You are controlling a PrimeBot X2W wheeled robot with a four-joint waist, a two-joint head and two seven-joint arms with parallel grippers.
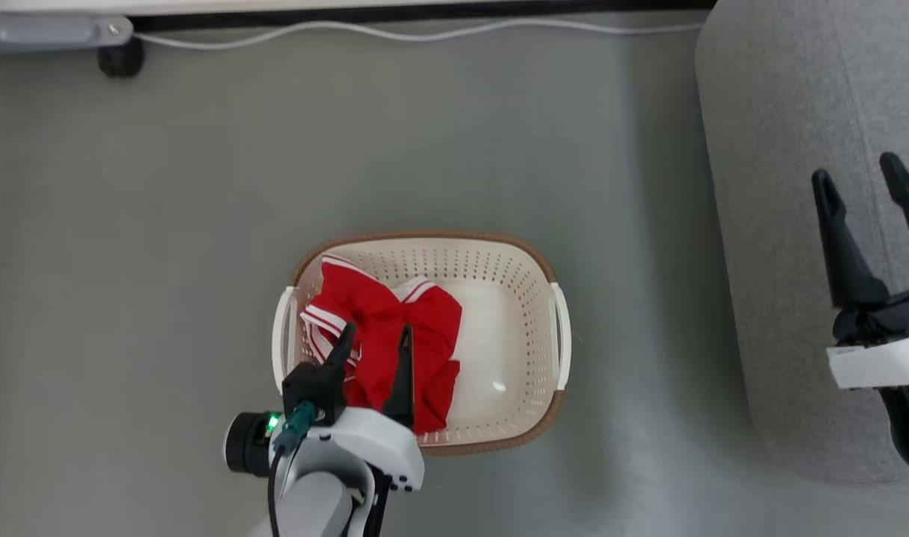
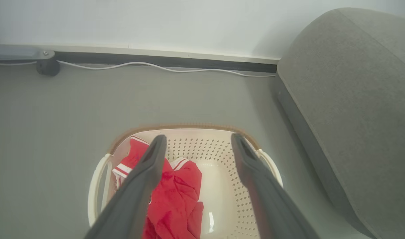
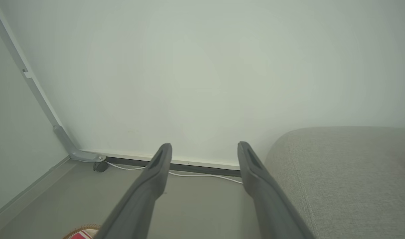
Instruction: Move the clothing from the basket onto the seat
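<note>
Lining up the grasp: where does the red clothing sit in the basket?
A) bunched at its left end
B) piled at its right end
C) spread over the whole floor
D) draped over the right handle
A: the clothing is bunched at the left end of the basket, right half bare, below the open left pincer.

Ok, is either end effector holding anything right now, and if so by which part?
Nothing is held. The left end effector hangs open above the red clothing in the basket; the right end effector is open by the seat.
</note>
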